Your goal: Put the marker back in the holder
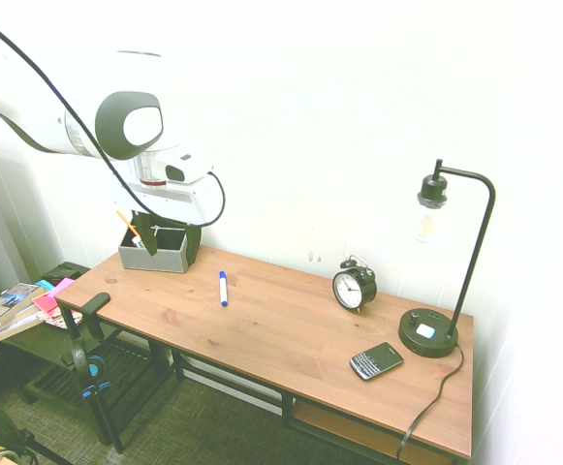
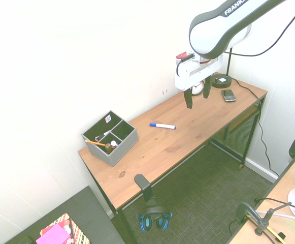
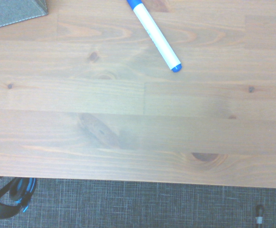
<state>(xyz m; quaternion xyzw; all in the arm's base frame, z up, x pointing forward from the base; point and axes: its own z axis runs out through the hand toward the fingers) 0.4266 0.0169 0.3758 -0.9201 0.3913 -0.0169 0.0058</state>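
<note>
The marker, white with a blue cap and blue end, lies flat on the wooden table near the middle of its left half. It also shows as marker and marker. The holder, a grey box with dark dividers, stands at the table's left end, an orange pencil leaning inside; from the other side it is the holder. My gripper hangs well above the table, clear of the marker, jaws open and empty. In the first exterior view the gripper overlaps the holder.
A black alarm clock, a black desk lamp and a phone occupy the table's right half. Books and pink notes lie on a low shelf to the left. Headphones hang from a bracket at the table's front edge.
</note>
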